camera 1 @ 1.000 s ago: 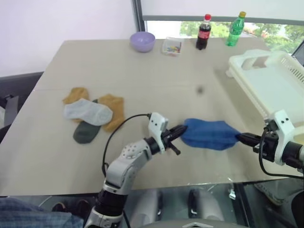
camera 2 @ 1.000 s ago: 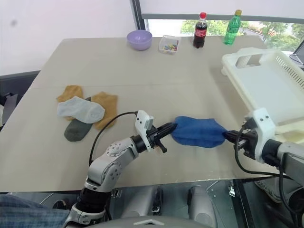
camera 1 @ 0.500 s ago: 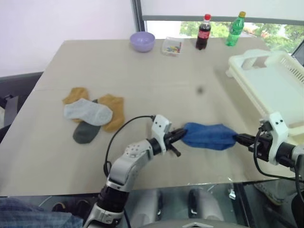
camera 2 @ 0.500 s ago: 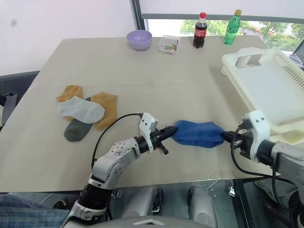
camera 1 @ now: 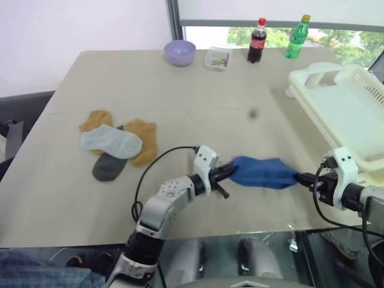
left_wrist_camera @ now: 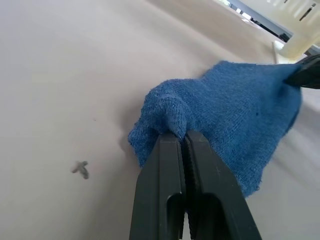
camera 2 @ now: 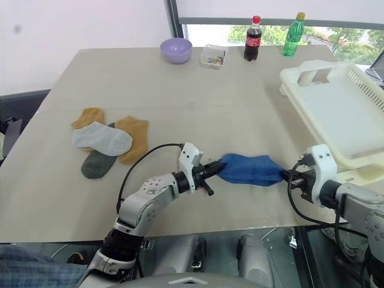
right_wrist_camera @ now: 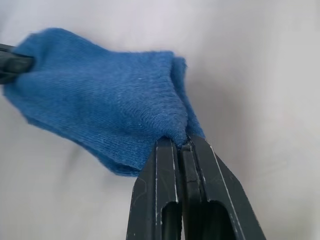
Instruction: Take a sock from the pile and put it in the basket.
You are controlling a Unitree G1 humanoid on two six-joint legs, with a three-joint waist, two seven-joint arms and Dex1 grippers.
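Sock (camera 1: 262, 173) stretched lengthwise between both pincers: left gripper (camera 1: 227, 173) clamped on one end, right gripper (camera 1: 302, 178) pinching the other. Basket (camera 1: 336, 108) just beyond right gripper, nearer that arm.

I can read no text, label, brand, number or sign on anything here; the bottle labels are too small.
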